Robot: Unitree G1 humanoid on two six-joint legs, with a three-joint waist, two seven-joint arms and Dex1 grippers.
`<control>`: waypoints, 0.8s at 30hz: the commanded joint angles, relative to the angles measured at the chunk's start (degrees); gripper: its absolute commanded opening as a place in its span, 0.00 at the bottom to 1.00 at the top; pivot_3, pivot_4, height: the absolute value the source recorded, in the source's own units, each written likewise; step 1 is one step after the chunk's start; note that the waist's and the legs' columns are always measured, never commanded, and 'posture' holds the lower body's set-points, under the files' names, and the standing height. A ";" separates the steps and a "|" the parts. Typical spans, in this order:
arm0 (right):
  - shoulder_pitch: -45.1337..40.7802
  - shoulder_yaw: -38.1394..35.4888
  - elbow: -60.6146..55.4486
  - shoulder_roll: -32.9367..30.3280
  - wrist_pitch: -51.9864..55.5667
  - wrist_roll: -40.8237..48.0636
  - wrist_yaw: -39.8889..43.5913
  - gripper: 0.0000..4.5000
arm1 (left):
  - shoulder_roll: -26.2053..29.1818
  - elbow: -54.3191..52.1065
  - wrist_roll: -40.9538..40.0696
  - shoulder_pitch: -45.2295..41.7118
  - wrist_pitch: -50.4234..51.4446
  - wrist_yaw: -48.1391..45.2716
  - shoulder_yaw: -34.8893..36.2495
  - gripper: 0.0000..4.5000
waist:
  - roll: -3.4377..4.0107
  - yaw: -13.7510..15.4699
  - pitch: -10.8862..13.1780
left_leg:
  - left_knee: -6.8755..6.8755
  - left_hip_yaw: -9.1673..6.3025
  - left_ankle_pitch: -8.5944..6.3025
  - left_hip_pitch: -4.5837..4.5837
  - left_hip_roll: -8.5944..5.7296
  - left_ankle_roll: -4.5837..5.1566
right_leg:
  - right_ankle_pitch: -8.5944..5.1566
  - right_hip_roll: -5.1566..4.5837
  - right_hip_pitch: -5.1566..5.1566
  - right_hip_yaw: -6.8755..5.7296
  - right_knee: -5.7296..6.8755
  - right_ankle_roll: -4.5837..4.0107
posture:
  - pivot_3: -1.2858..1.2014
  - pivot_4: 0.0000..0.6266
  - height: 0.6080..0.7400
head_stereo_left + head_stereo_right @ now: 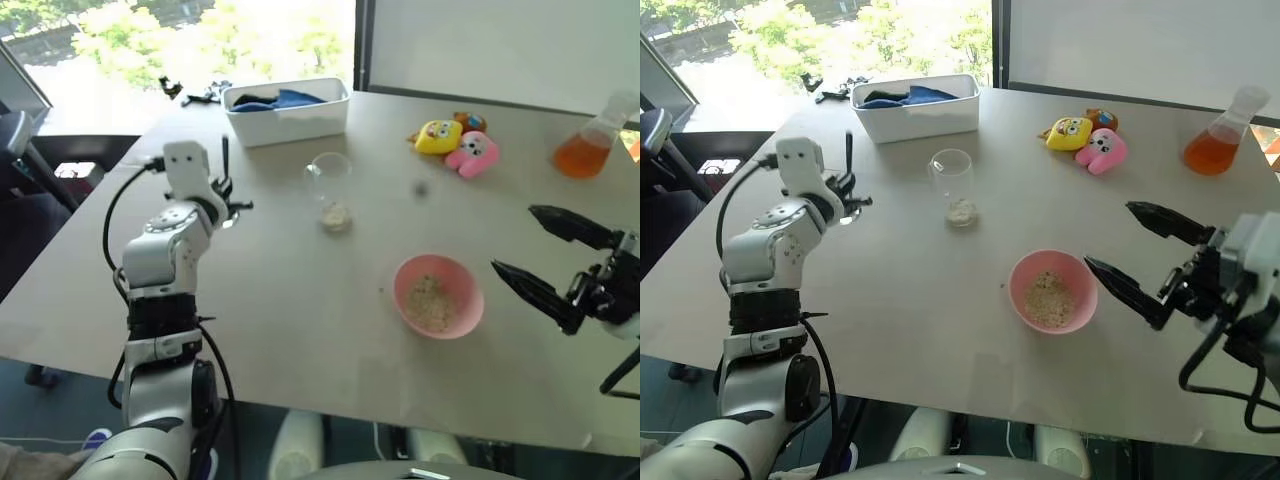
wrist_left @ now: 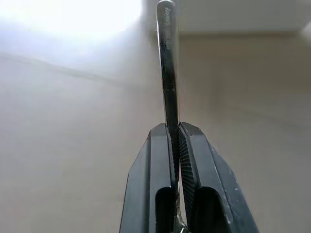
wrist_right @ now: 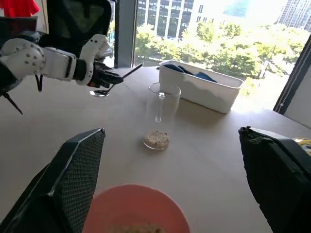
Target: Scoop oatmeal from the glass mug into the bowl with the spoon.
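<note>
Bare table point(image 1: 300, 330) around bowl point(image 1: 438, 296) and glass mug point(image 1: 330, 190).

White tub point(image 1: 290, 115) with blue cloth point(image 1: 285, 99) sits at table's point(image 1: 300, 330) far edge. Yellow and pink plush toys point(image 1: 455, 145) (touching each other) beside it, orange-liquid flask point(image 1: 590, 140) further along. Small dark items point(image 1: 195, 93) near window.

The spoon point(image 2: 168, 73) has its handle end just inside the left wrist view's edge, its lower part hidden between the jaws. In the right wrist view the bowl point(image 3: 136, 206) is cut off by the edge.
</note>
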 commanded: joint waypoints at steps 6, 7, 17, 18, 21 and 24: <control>-33.74 17.37 4.72 1.03 18.37 6.31 -28.74 1.00 | 3.15 -15.09 -1.79 -0.14 -21.46 -19.12 -6.31 0.02 | 0.03 -0.02 0.03 | 0.00 0.10 0.00 -0.13 -0.09 0.03 | 0.00 -0.12 -0.13 0.02 -0.05 0.00 | 0.52 0.24 1.00; -38.55 19.05 7.29 3.29 20.58 8.32 -31.89 1.00 | 3.48 -16.12 -1.85 -0.31 -22.82 -21.52 -7.87 0.02 | 0.02 -0.01 0.03 | 0.01 0.08 0.00 -0.15 -0.10 0.03 | 0.00 -0.10 -0.15 0.00 -0.03 0.00 | 0.52 0.24 1.00; -55.81 21.27 18.10 14.55 29.37 20.60 -46.21 0.59 | 3.46 -17.39 -3.97 -0.25 -26.14 -32.51 -13.25 0.00 | 0.09 -0.11 0.07 | 0.12 0.09 0.02 -1.40 -0.09 0.03 | 0.01 0.01 -1.28 -0.20 0.13 0.03 | 0.52 0.24 1.00; -56.23 21.14 18.37 15.11 29.31 21.36 -46.75 0.59 | 3.44 -17.32 -3.96 -0.11 -26.13 -33.02 -13.48 0.00 | 0.10 -0.11 0.07 | 0.12 0.09 0.02 -1.43 -0.09 0.04 | 0.02 0.01 -1.29 -0.23 0.11 0.03 | 0.52 0.24 1.00; -57.05 21.07 18.87 16.04 29.71 23.43 -47.97 0.59 | 3.68 -17.26 -3.76 0.63 -26.91 -34.91 -14.28 0.00 | 0.13 -0.13 0.09 | 0.16 0.07 0.02 -1.61 -0.09 0.05 | 0.02 0.01 -1.42 -0.30 0.12 0.03 | 0.52 0.24 1.00; -57.75 21.13 19.40 17.34 29.19 25.90 -49.08 0.59 | 3.52 -17.11 -3.65 1.28 -27.41 -36.56 -15.19 0.00 | 0.13 -0.26 0.09 | 0.20 0.06 0.02 -1.60 -0.08 0.05 | 0.02 0.06 -1.42 -0.31 0.14 0.03 | 0.52 0.24 1.00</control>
